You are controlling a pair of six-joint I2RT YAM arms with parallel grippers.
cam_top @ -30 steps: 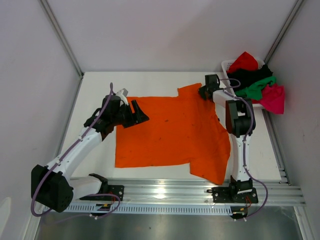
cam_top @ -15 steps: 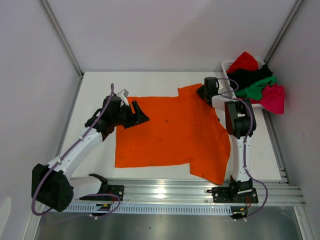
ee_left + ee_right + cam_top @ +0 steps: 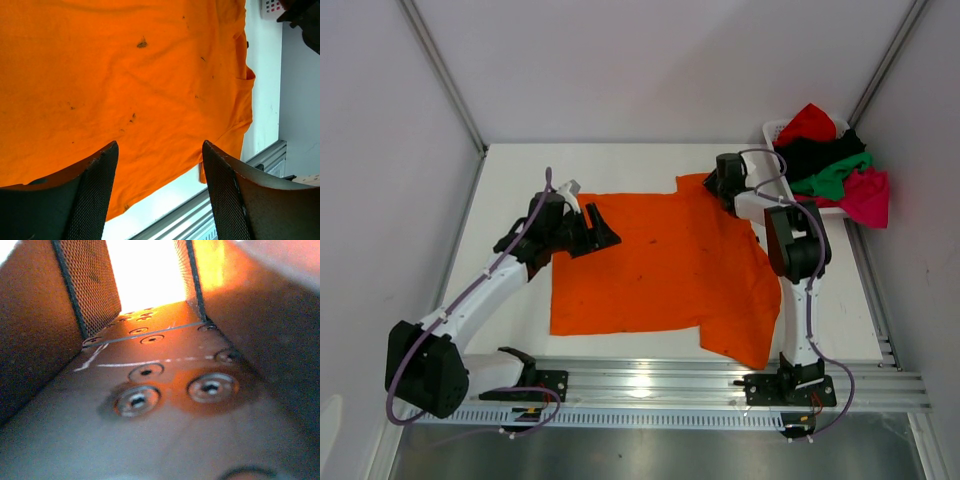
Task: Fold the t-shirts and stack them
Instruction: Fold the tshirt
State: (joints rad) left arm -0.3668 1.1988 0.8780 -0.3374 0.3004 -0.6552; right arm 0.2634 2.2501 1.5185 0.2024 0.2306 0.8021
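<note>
A bright orange t-shirt (image 3: 660, 265) lies spread flat on the white table, and it fills the left wrist view (image 3: 125, 75). My left gripper (image 3: 598, 232) is open and empty, its fingers (image 3: 90, 195) wide apart high above the shirt's upper left part. My right gripper (image 3: 718, 185) is down at the shirt's upper right sleeve corner. In the right wrist view its jaws (image 3: 147, 270) stand apart, with bright orange glare between the pads (image 3: 92, 285). Red (image 3: 807, 122), black (image 3: 810, 152), green (image 3: 835, 175) and magenta-pink (image 3: 865, 195) shirts lie piled in the basket.
The white slatted basket (image 3: 772, 130) stands at the back right corner, close behind my right arm. An aluminium rail (image 3: 650, 385) runs along the table's near edge. Grey walls enclose the table on three sides.
My right gripper has shifted a little to the left along the shirt's top right corner. My left gripper has edged slightly to the right. The orange shirt has not moved.
</note>
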